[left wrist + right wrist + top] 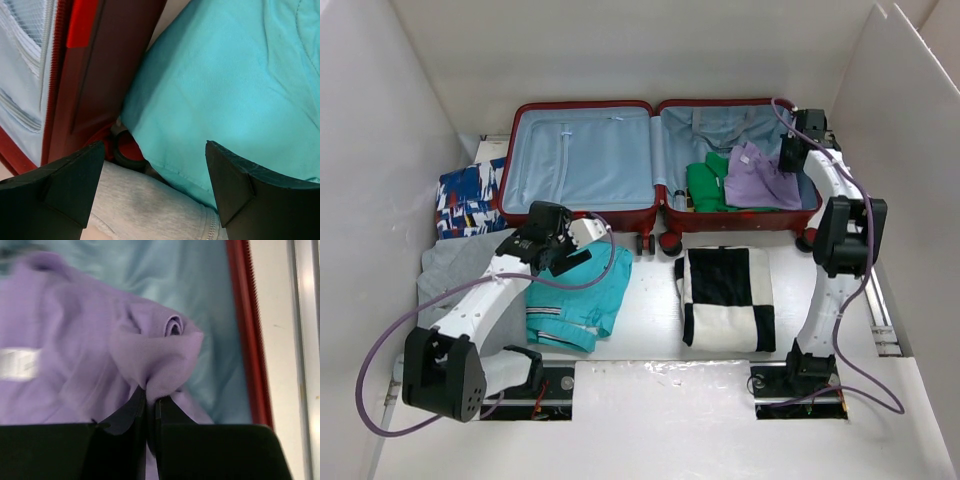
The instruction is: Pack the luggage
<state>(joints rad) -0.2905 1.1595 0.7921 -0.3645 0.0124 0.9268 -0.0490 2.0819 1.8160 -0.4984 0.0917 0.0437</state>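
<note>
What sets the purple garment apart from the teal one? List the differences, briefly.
The purple garment lies inside the right half of the luggage; the teal garment lies on the table in front.
The purple garment is crumpled, the teal garment folded flat.
The right tool is shut on the purple garment; the left tool hangs open over the teal garment.
Both are clothing.

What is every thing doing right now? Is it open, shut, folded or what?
dark-red hard-shell suitcase: open, lying flat
purple garment: crumpled inside the suitcase, pinched by the right hand
green garment: folded inside the suitcase
turquoise garment: folded, outside the suitcase
black-and-white checked cloth: folded, outside the suitcase
left hand: open, holding nothing
right hand: shut on the purple garment
</note>
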